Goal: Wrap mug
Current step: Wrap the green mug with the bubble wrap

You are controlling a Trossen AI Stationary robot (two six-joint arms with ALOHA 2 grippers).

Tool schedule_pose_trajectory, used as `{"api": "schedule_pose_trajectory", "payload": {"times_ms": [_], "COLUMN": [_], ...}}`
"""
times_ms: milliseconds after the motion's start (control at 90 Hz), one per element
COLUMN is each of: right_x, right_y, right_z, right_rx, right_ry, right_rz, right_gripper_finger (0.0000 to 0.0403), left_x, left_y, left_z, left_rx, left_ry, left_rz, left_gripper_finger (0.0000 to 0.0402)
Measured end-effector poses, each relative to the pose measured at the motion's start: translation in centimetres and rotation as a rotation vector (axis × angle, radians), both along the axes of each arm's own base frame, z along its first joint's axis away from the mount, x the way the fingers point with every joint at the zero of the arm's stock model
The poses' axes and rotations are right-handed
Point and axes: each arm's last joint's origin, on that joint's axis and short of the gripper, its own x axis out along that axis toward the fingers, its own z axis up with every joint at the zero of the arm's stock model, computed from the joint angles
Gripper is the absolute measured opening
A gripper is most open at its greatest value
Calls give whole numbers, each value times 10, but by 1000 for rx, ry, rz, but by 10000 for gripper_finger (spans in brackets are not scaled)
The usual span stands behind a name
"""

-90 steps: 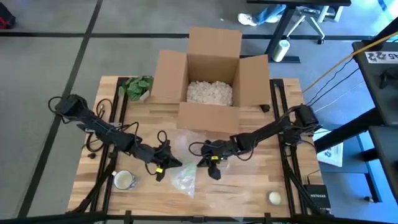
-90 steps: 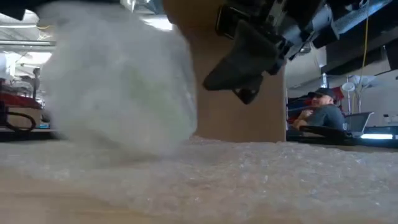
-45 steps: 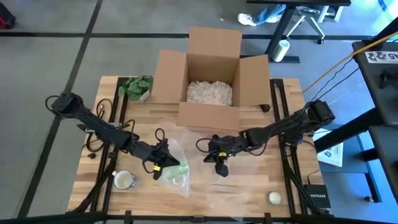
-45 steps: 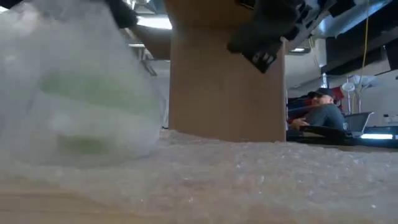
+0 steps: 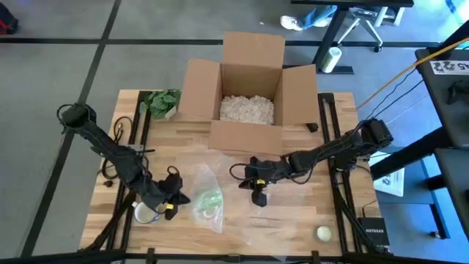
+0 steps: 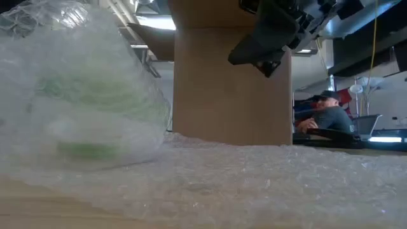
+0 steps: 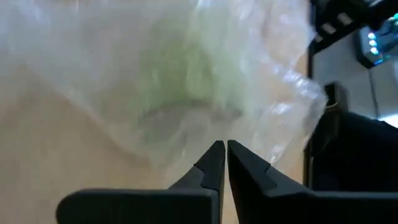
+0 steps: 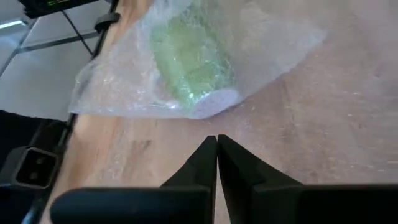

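Nearest you, at lower left of the high view, the left tool (image 5: 170, 203) sits with fingers closed and empty, just beside the mug (image 5: 208, 202). That green mug lies loosely covered in bubble wrap (image 5: 207, 192) at lower centre of the worktop (image 5: 293, 220). Further right, the right tool (image 5: 257, 195) hangs closed, holding nothing. You are mid-wrap, I judge: next, take a loose wrap edge and fold it over. Beyond stands the cardboard box (image 5: 248, 95).

Wooden table (image 5: 293, 220): box (image 5: 249, 92), wrapped mug (image 5: 209, 202)
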Motion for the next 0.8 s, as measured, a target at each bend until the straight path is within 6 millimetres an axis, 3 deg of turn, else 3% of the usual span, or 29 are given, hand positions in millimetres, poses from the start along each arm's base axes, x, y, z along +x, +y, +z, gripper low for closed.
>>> {"api": "schedule_pose_trajectory", "payload": {"times_ms": [189, 478, 800], "right_x": [10, 21, 26], "right_y": [3, 7, 8], "right_z": [-14, -29, -51], "right_rx": [11, 29, 47], "right_ry": [-15, -63, -5], "right_rz": [9, 26, 5], "right_gripper_finger": [0, 0, 0], "left_x": [7, 31, 59], "left_y": [-8, -10, 6], "left_z": [-19, -31, -15], "left_rx": [-16, -3, 83], "left_ry": [52, -27, -149], "left_rz": [33, 19, -13], "left_gripper_finger": [0, 0, 0]}}
